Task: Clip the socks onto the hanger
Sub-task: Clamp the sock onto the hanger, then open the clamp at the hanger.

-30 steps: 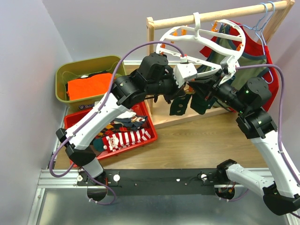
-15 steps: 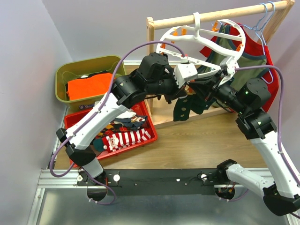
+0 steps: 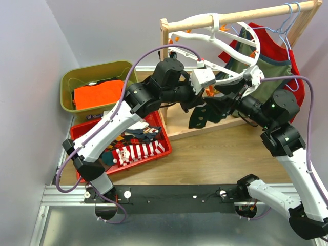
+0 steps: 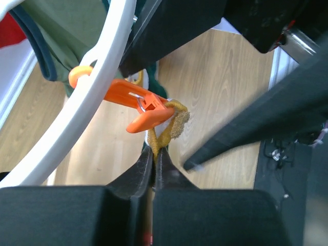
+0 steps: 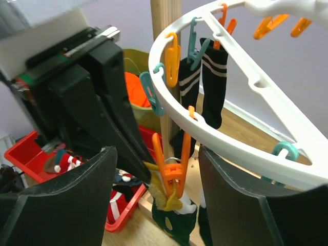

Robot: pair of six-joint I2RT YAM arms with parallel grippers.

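1. Socks: the dark green sock (image 5: pixel 171 220) hangs under the hanger (image 5: pixel 241 148), its mustard cuff in an orange clip (image 4: pixel 148 110) (the bite looks firm).
2. The left gripper (image 4: pixel 154 151) is pinched on that cuff. The right gripper (image 5: pixel 159 169) has its fingers spread wide, flanking the clip and holding nothing.
3. Two black striped socks (image 5: pixel 212 87) are already clipped; loose socks (image 3: pixel 136 151) wait in the red tray (image 3: pixel 165 147).
4. No writing is legible.

One clip hanger (image 5: pixel 302 174); two bins (image 3: pixel 69 82); two shirts (image 3: pixel 269 64); perhaps three hung socks (image 5: pixel 212 87).

Wood table (image 3: pixel 215 154): red tray (image 3: pixel 82 132) at L, olive bin (image 3: pixel 97 67) behind it, rack base (image 3: pixel 179 132) prob. at back.
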